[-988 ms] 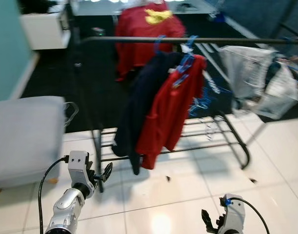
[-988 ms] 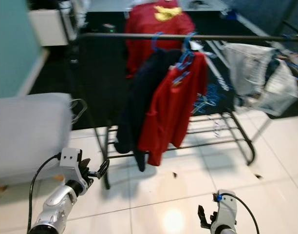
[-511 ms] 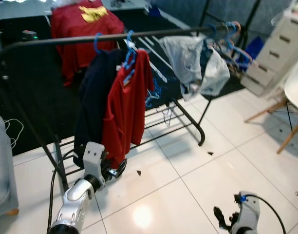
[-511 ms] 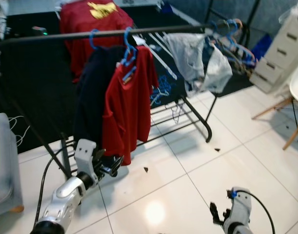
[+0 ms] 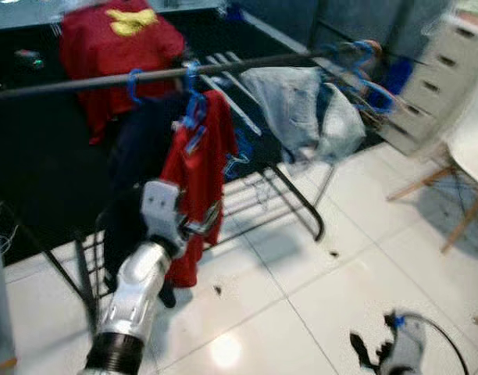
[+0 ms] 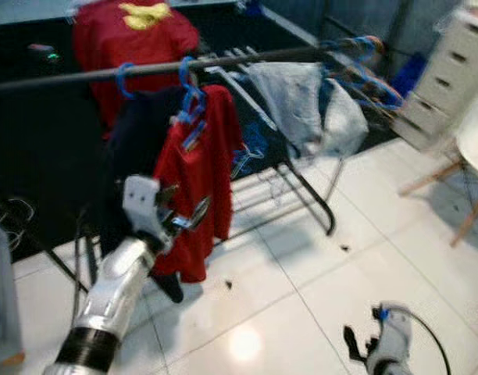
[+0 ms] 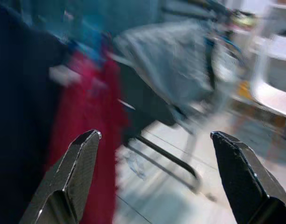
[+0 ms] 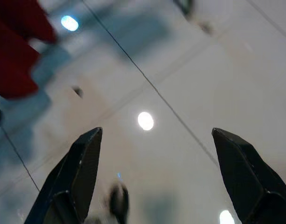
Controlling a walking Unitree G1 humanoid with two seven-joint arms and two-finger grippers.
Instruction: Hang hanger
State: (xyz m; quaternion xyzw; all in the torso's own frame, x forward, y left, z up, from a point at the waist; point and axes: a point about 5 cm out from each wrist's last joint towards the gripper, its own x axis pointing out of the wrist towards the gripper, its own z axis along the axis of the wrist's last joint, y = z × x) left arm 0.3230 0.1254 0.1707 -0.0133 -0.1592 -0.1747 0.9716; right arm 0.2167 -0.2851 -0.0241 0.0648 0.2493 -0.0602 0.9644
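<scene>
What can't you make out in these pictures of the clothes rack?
- Blue plastic hangers on the black metal rail: head views, motion blur smears the hooks.
- Dark navy garment: left end effector and arm cover its lower part.
- Red shirt: left wrist view, blurred.
- Right end effector: cut by the frame's bottom edge.

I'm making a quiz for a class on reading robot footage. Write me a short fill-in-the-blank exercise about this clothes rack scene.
1. The garment hanging right beside the dark navy one on the rail is coloured ____.
2. The hangers holding those garments are coloured ____.
3. The left gripper, raised before the red shirt, has its fingers ____.
4. The right gripper points down at the white tiled ____.

Missing words: red; blue; open; floor
</scene>
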